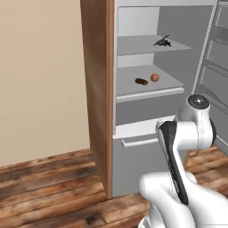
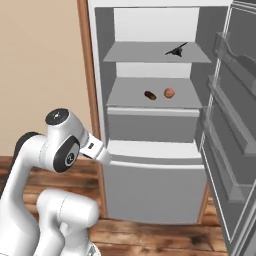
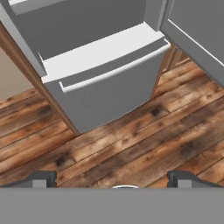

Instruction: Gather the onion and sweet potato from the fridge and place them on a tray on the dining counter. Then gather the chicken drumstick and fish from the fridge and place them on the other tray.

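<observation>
The fridge (image 1: 133, 147) (image 2: 150, 185) stands open in front of me, its door (image 2: 230, 125) swung to the right. On its middle shelf the round orange-brown onion (image 1: 154, 77) (image 2: 169, 93) lies just right of the dark brown sweet potato (image 1: 141, 81) (image 2: 150, 95). A small dark thin shape (image 1: 162, 42) (image 2: 176, 50) rests on the shelf above; it is too small to tell whether it is the fish. My gripper (image 3: 113, 179) is open and holds nothing, pointing down at the fridge's lower drawer (image 3: 105, 83) and the floor. The chicken drumstick, trays and dining counter are out of view.
A wood-brown panel (image 1: 99, 89) frames the fridge's left side, with a beige wall (image 1: 40, 75) beyond it. The floor (image 3: 144, 140) is of wooden planks. My folded arm (image 1: 187, 129) (image 2: 65, 145) sits low, well short of the shelves.
</observation>
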Robot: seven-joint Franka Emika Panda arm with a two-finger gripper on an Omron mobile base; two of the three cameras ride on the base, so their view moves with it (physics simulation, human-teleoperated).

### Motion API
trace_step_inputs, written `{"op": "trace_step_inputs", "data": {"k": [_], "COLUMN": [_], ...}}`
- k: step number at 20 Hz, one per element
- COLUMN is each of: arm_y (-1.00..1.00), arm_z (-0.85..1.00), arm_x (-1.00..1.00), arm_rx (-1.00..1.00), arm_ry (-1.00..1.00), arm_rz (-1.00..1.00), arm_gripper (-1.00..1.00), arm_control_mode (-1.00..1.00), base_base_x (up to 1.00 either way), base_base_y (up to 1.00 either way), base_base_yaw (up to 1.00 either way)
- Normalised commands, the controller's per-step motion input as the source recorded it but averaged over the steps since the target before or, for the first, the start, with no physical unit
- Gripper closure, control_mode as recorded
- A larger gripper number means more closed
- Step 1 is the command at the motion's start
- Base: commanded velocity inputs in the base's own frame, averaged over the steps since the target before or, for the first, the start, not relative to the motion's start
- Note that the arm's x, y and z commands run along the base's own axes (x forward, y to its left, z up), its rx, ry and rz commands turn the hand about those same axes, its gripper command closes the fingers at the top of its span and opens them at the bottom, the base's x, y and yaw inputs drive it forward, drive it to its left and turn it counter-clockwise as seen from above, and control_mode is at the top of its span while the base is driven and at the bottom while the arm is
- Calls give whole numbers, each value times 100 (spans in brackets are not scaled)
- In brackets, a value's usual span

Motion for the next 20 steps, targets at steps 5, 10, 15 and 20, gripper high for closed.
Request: {"op": "trace_step_inputs", "data": {"k": [5,10,15,20], "arm_y": [0,0,0,0], "arm_z": [0,0,0,0], "arm_x": [0,0,0,0], "arm_rx": [0,0,0,0], "arm_ry": [0,0,0,0], "arm_rz": [0,0,0,0], "arm_gripper": [-100,-100,-100,-100], "arm_control_mode": [100,100,100,100], "base_base_x": [43,46,43,41], "base_base_y": [-44,-31,-31,-36], "base_base_yaw": [13,17,19,18]}}
